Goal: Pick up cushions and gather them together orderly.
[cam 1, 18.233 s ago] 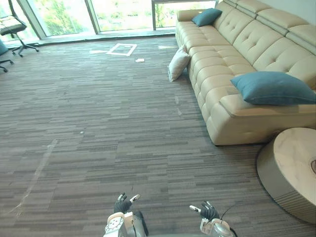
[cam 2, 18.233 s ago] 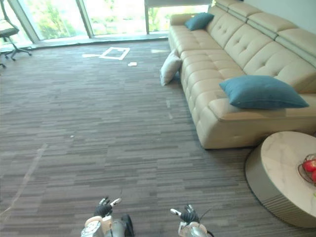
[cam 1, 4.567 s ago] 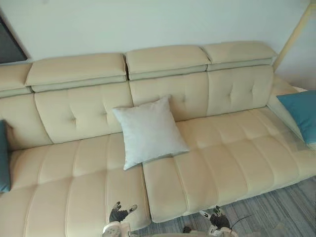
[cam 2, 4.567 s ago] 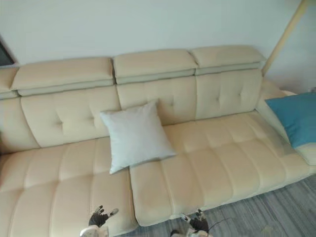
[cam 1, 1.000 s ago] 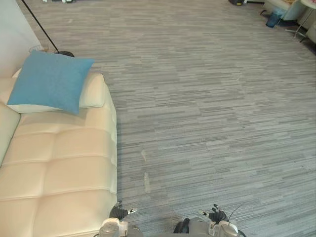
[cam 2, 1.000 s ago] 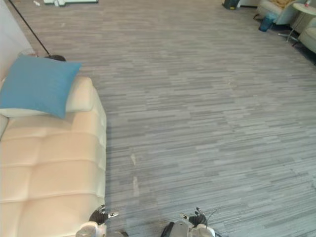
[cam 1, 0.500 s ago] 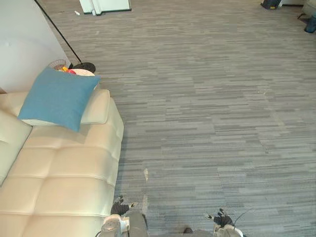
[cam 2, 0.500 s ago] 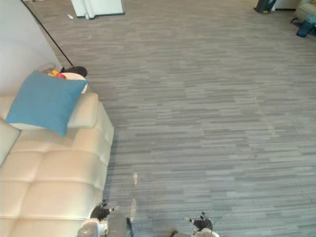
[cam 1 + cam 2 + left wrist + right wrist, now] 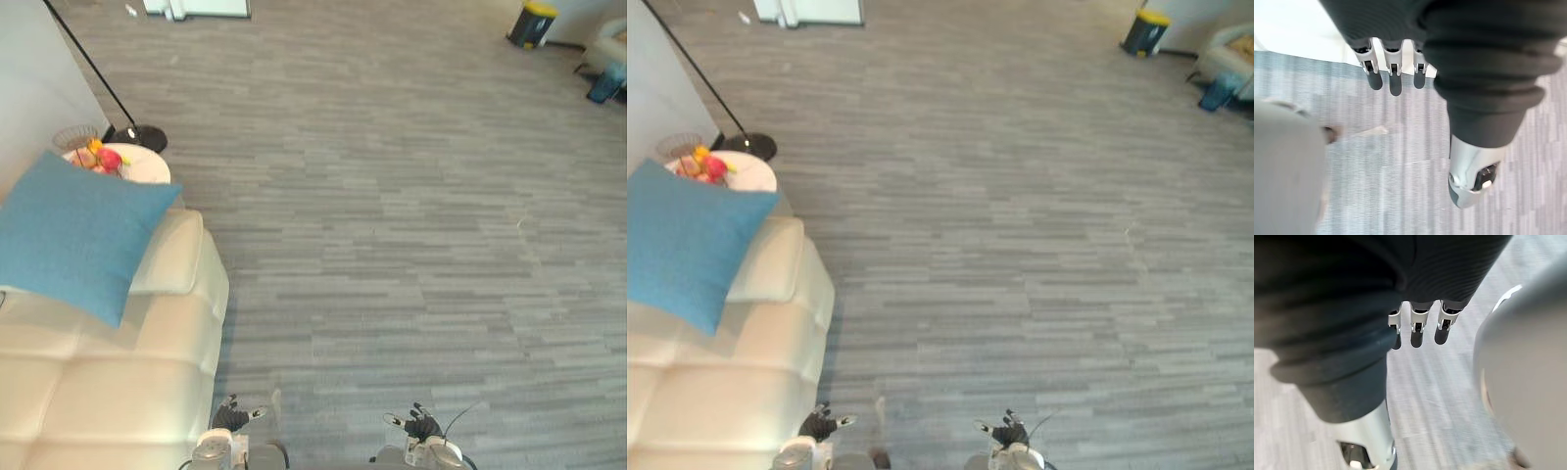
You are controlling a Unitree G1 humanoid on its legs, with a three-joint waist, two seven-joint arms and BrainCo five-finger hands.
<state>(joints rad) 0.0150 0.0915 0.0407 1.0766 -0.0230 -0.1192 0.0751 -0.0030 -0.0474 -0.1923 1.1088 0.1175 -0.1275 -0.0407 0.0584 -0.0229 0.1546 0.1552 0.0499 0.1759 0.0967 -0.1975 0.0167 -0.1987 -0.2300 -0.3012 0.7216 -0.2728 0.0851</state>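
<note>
Presently, nearest the robot, the left robot hand (image 9: 231,418) and right robot hand (image 9: 419,427) hang low over the carpet floor (image 9: 392,245), fingers loosely extended and holding nothing, as each wrist view confirms. Immediately left of the left robot hand lies the near end of the cream sofa (image 9: 108,392). Farther along, a blue cushion (image 9: 69,235) leans tilted over the sofa's end, well apart from both hands. Beyond it stands a small round table (image 9: 147,168) bearing fruit. Assessment: no cushion is in hand and no gathered group is visible, so pickup and orderly grouping appear outstanding.
</note>
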